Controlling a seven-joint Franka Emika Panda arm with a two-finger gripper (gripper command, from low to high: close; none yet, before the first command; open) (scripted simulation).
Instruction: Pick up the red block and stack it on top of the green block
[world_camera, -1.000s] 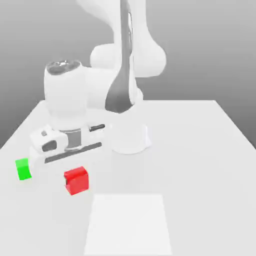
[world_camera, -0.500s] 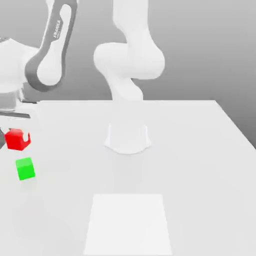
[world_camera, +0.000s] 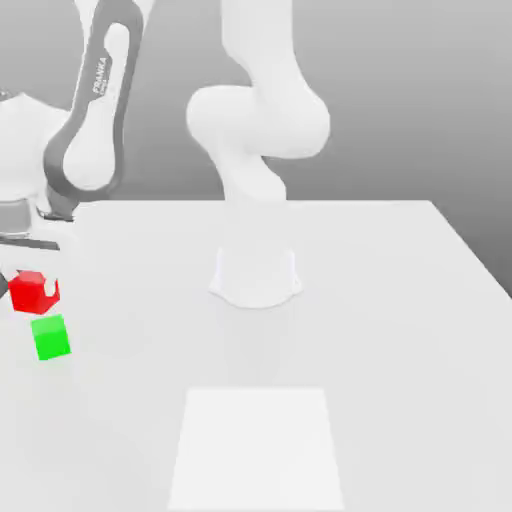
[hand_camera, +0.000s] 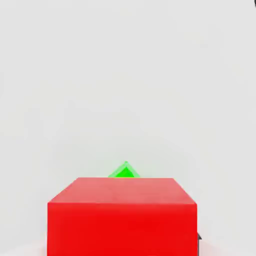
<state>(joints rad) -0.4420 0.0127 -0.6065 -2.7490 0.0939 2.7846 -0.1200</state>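
The gripper (world_camera: 28, 272), pinching the small matte red cube (world_camera: 33, 292), is lowering it from its earlier height toward the matching green cube (world_camera: 50, 337); stacking is imminent.

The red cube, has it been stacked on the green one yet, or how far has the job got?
Not yet. The pickup looks done: the red block hangs off the table in the claw. It hovers just above the green block, which sits alone on the table. Left: lower it on and let go.
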